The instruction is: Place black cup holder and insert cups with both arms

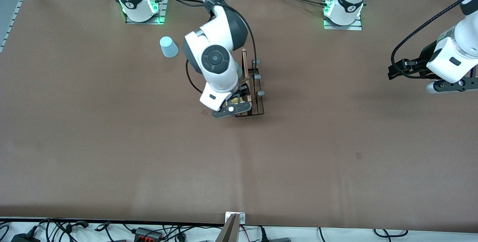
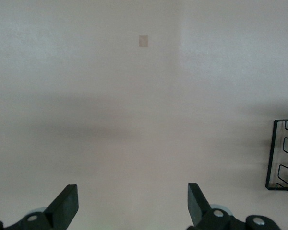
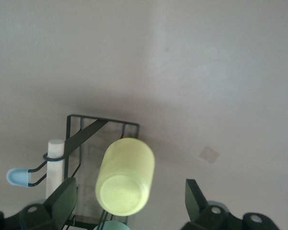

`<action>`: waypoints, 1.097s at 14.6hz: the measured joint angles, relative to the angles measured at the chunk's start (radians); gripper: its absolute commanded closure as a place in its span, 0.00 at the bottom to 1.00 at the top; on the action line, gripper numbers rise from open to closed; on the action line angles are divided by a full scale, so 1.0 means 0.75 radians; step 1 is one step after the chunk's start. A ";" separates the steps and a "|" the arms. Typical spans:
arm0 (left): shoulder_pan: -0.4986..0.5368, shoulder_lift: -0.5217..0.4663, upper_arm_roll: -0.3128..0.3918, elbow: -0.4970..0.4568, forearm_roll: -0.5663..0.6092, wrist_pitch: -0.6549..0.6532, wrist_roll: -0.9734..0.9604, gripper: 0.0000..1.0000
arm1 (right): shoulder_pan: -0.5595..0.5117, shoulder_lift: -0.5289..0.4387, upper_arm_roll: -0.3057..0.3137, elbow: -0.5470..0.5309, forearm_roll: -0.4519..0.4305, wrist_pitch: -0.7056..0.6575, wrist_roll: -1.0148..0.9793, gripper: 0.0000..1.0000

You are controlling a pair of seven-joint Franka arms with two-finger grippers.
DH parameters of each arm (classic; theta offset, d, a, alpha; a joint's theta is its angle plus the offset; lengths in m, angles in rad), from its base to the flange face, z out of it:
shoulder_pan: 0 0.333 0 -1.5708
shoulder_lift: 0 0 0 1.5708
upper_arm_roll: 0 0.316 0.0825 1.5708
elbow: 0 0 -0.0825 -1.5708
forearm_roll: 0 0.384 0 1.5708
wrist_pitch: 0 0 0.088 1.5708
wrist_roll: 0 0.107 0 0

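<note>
The black cup holder [image 1: 255, 92] stands at the middle of the table, its wooden rod [image 3: 55, 165] on top. A yellow cup [image 3: 126, 176] sits bottom-up and tilted on the holder, and a mint cup [image 3: 110, 225] shows just beside it. My right gripper [image 3: 129, 184] hangs open over the holder, with the yellow cup between its fingers [image 3: 66, 196] and touching neither. In the front view the right gripper [image 1: 239, 100] is mostly hidden under its own hand. A light blue cup [image 1: 168, 46] stands upside down on the table toward the right arm's base. My left gripper [image 2: 133, 189] is open and empty over bare table at the left arm's end [image 1: 396, 71].
Brown table surface [image 1: 298, 152] spreads around the holder. One corner of the holder [image 2: 282, 155] shows at the edge of the left wrist view. Grey-tipped prongs [image 1: 260, 93] stick out of the holder toward the left arm's end. Cables lie along the table's near edge.
</note>
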 measured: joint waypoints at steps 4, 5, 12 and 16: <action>-0.001 -0.006 -0.009 0.000 0.000 0.000 0.000 0.00 | -0.005 -0.080 -0.179 0.001 0.000 -0.123 -0.001 0.00; -0.001 -0.007 -0.009 0.000 0.000 0.000 0.000 0.00 | -0.008 -0.101 -0.219 0.001 0.000 -0.148 -0.002 0.00; -0.001 -0.007 -0.009 0.000 0.000 0.000 0.000 0.00 | -0.045 -0.181 -0.450 -0.001 0.000 -0.242 -0.020 0.00; -0.001 -0.007 -0.009 0.000 0.000 0.000 0.000 0.00 | -0.123 -0.186 -0.456 -0.003 -0.001 -0.246 -0.032 0.00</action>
